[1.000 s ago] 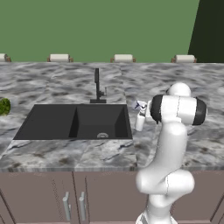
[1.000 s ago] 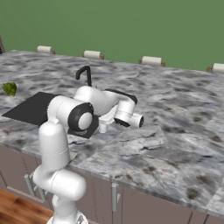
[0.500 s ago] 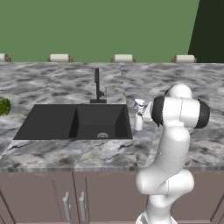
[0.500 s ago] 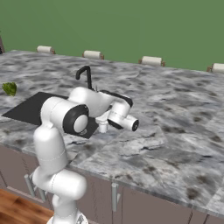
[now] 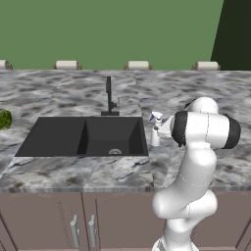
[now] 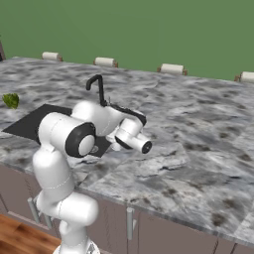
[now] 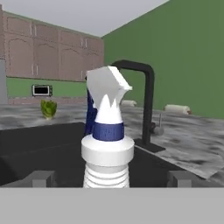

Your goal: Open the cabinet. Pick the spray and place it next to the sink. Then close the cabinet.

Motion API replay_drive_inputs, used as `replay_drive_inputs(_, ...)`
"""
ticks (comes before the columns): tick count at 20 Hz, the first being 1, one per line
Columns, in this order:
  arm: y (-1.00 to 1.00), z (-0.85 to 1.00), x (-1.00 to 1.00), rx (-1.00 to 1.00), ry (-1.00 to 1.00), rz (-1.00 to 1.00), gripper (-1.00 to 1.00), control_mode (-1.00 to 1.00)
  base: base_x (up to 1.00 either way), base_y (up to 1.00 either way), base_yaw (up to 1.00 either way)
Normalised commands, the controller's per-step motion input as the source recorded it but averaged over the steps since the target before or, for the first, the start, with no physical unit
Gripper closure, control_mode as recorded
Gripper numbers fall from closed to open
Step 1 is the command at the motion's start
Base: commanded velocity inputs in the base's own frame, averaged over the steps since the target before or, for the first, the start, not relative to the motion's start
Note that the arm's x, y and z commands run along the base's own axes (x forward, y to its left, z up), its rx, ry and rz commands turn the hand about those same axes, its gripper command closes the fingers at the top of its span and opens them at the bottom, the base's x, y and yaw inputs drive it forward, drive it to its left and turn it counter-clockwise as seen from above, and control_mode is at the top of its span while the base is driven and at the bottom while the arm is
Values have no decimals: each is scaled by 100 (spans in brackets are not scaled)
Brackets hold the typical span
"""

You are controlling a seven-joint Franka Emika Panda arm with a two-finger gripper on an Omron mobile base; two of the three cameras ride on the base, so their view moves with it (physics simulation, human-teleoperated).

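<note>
The spray (image 7: 107,140), a white bottle with a blue-collared trigger head, stands upright on the grey marbled counter just right of the black sink (image 5: 59,139). In the left base view the spray (image 5: 156,129) is next to the sink's right rim. My gripper (image 7: 109,178) is open, one fingertip (image 7: 41,178) on each side of the bottle's neck, not pressing it. In the right base view the arm's wrist (image 6: 131,136) covers the bottle. Far off in the hand view runs a row of mauve-brown wall cabinets (image 7: 26,52); I cannot tell which is the cabinet.
A thin black faucet (image 5: 109,95) rises behind the sink. A green vegetable (image 5: 4,118) lies on the counter at the far left. Cabinet doors with grey vertical handles (image 5: 73,230) stand closed under the counter. Bare stone stretches to the right (image 6: 198,134).
The hand has drawn back slightly toward the arm's base with the jaws staying wide. The spray has stayed where it stands beside the sink.
</note>
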Motion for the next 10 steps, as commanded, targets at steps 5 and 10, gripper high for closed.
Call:
replay_drive_inputs(5, -16, 9, -16, 0, 10, -18, -100, -100, 0, 0, 0)
replay_drive_inputs(10, -17, 25, -23, 0, 24, -19, -100, -100, 0, 0, 0)
